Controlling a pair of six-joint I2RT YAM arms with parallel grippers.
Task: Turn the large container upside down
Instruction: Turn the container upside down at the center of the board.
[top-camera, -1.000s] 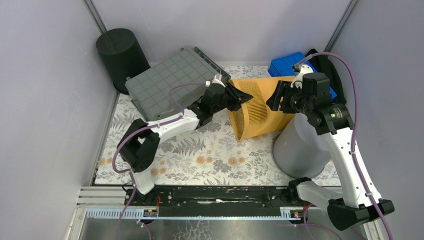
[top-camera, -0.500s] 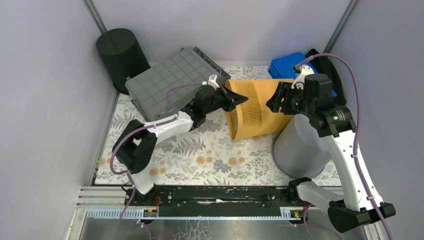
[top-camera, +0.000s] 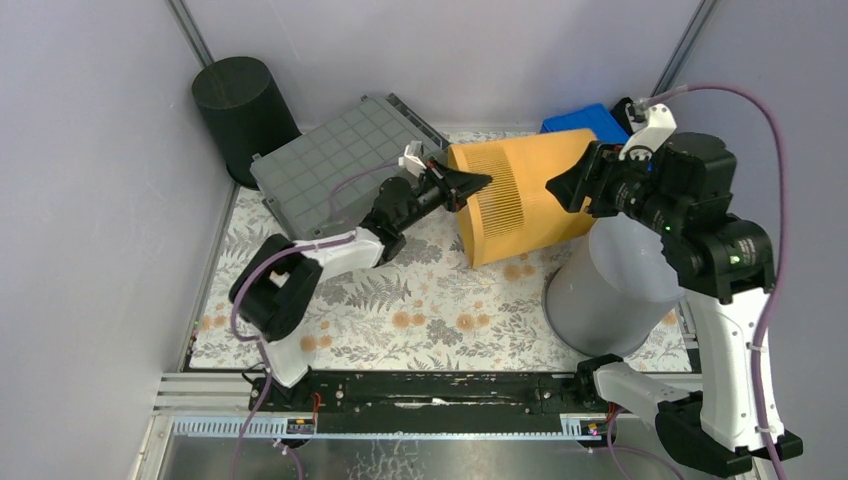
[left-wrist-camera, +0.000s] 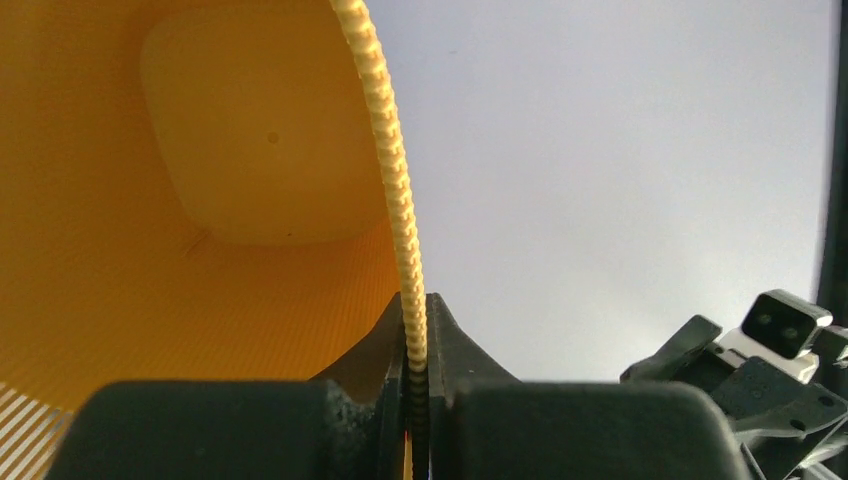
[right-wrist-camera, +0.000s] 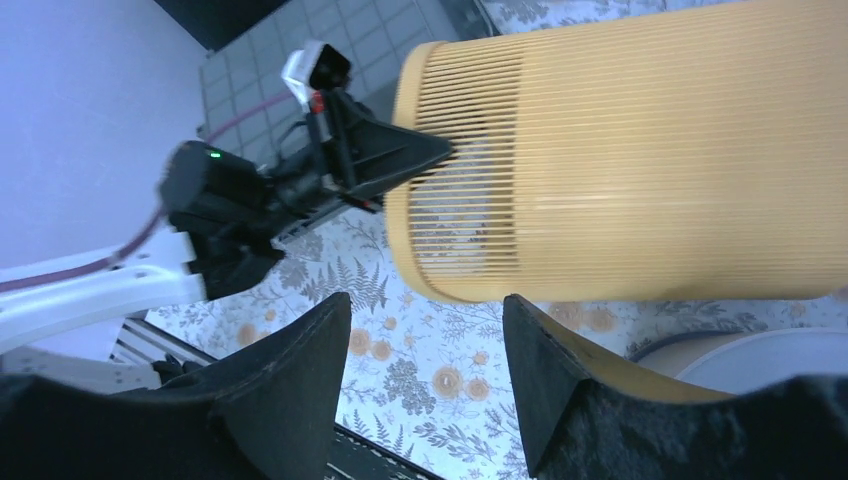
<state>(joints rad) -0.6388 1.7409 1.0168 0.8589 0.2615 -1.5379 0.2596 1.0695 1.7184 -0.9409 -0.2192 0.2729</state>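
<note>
Hands first: the left hand (top-camera: 470, 183) is clamped shut on the bumpy rim of an orange slatted plastic bin (top-camera: 530, 195), right at its open mouth. The left wrist view shows it nicely, with both black fingers pinching that ribbed edge and the bin's smooth orange inside filling the left half of the frame.

The bin lies on its side in the upper middle of the top view, mouth toward the left and closed end toward the right. The right hand (top-camera: 565, 190) sits at that closed end with its jaws apart. In the right wrist view the floral-print surface (top-camera: 420, 300) shows between the two fingers and the bin is just past the tips, so nothing is between them. Can't tell whether a finger actually touches the bin.

The big dark-grey rectangular plastic crate (top-camera: 335, 165) is in the upper left of the top view. It's tilted, with its square-gridded underside facing the camera, and neither hand is on it. The left arm crosses just in front of its lower right corner.

A black cylindrical tub (top-camera: 245, 105) stands just to the crate's left, in the corner. A round light-grey bucket (top-camera: 610, 290) sits at the lower right under the right arm. A blue plastic tray (top-camera: 585, 120) peeks out behind the orange bin at the upper right, mostly hidden.
</note>
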